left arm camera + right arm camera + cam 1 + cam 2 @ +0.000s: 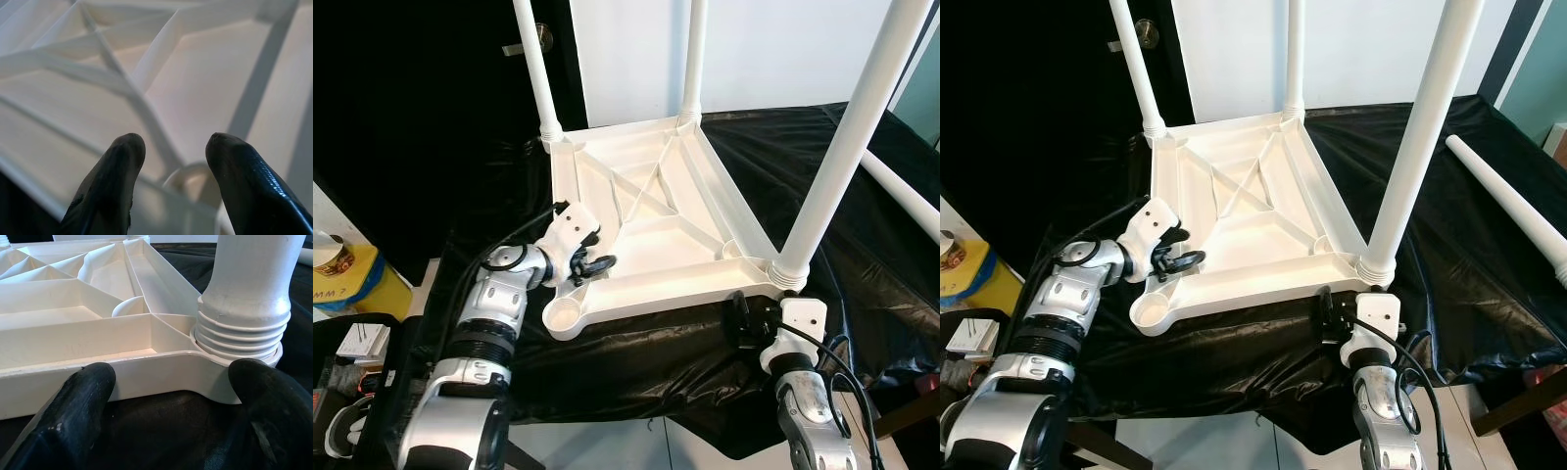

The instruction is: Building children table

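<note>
A white plastic table top [651, 211] lies upside down on black cloth. Three white legs stand screwed into its corners: far left [536, 69], far right [693, 59] and near right [847, 137]. The near-left socket [563, 315] is empty. A loose fourth leg [1508, 196] lies on the cloth to the right. My left gripper [592, 264] is open above the ribbed underside by the empty socket [188, 174], holding nothing. My right gripper [744, 318] is open just in front of the rim [146, 374], beside the near-right leg's threaded base [242, 333].
Black cloth [901, 264] covers the work surface and drapes over its near edge. A dark door with a handle [533, 39] stands behind on the left. A yellow container [347, 279] and small items [362, 343] sit at the lower left.
</note>
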Available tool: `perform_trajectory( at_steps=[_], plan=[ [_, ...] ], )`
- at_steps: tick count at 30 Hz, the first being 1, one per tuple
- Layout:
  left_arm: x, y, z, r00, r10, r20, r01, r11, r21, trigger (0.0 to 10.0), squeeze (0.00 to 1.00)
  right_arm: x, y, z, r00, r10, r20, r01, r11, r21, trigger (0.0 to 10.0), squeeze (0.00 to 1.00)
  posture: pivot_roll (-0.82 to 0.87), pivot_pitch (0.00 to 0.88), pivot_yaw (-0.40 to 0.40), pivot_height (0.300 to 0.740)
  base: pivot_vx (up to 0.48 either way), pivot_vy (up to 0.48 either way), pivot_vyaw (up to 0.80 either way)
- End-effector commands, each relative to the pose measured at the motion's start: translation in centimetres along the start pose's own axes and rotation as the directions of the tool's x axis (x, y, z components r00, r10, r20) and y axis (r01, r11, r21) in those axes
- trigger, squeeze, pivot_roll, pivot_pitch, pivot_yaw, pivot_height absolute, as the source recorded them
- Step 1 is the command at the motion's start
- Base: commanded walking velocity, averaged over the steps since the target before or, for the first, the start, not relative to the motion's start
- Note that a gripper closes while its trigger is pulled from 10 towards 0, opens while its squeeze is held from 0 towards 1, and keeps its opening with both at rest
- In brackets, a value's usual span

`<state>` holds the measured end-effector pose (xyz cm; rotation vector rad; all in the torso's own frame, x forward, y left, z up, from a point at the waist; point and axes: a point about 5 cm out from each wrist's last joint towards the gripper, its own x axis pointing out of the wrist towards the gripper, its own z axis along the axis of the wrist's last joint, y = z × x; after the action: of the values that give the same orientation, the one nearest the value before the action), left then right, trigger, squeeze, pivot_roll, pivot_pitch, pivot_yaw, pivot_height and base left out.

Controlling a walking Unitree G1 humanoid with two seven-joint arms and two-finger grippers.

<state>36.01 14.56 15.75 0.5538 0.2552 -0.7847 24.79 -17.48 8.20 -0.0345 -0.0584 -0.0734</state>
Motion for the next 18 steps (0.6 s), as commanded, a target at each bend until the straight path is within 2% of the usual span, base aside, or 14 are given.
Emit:
perform_trajectory(
  at_steps=[1,2,4,5,6,7,9,18],
  plan=[
    [-0.8,2.6,-0.9,0.849,0.526,-0.047,-0.524,0.850,0.045,10.0,0.00,0.0,0.3,-0.4,1.000,0.009,-0.017,-0.009,1.000,0.011,10.0,0.00,-0.20,0.007,0.075,0.740,0.000,0.000,0.00],
    [-0.9,2.7,-1.2,0.840,0.539,-0.059,-0.534,0.841,0.080,10.0,0.00,0.1,0.3,-0.3,1.000,0.010,-0.016,-0.009,1.000,0.012,10.0,0.00,-0.19,0.007,0.072,0.740,0.000,0.000,0.00],
    [-0.9,2.7,-1.2,0.840,0.539,-0.059,-0.534,0.841,0.080,10.0,0.00,0.1,0.3,-0.3,1.000,0.010,-0.016,-0.009,1.000,0.012,10.0,0.00,-0.19,0.007,0.072,0.740,0.000,0.000,0.00],
    [-1.0,2.7,-1.4,0.834,0.548,-0.066,-0.541,0.835,0.105,10.0,0.00,0.2,0.4,-0.3,1.000,0.011,-0.016,-0.011,1.000,0.013,10.0,0.00,-0.19,0.007,0.072,0.740,0.000,0.000,0.00],
    [-1.2,2.9,-1.8,0.820,0.566,-0.081,-0.550,0.819,0.163,10.0,0.00,0.3,0.6,-0.3,1.000,0.024,-0.014,-0.024,1.000,0.017,10.0,0.00,-0.18,0.008,0.064,0.740,0.000,0.000,0.00],
    [-1.2,2.9,-1.8,0.820,0.566,-0.081,-0.550,0.819,0.163,10.0,0.00,0.3,0.6,-0.3,1.000,0.024,-0.014,-0.024,1.000,0.017,10.0,0.00,-0.18,0.008,0.064,0.740,0.000,0.000,0.00],
    [-1.4,3.1,-2.0,0.810,0.580,-0.084,-0.554,0.805,0.213,10.0,0.00,0.3,0.8,-0.3,0.999,0.031,-0.015,-0.031,0.999,0.019,10.0,0.00,-0.18,0.011,0.062,0.740,0.000,0.000,0.00],
    [-1.4,3.0,-2.3,0.809,0.581,-0.090,-0.547,0.800,0.247,10.0,0.00,0.5,0.9,-0.2,0.999,0.038,-0.016,-0.037,0.999,0.025,10.0,0.00,-0.18,0.027,0.054,0.740,0.000,0.000,0.00]
  ],
)
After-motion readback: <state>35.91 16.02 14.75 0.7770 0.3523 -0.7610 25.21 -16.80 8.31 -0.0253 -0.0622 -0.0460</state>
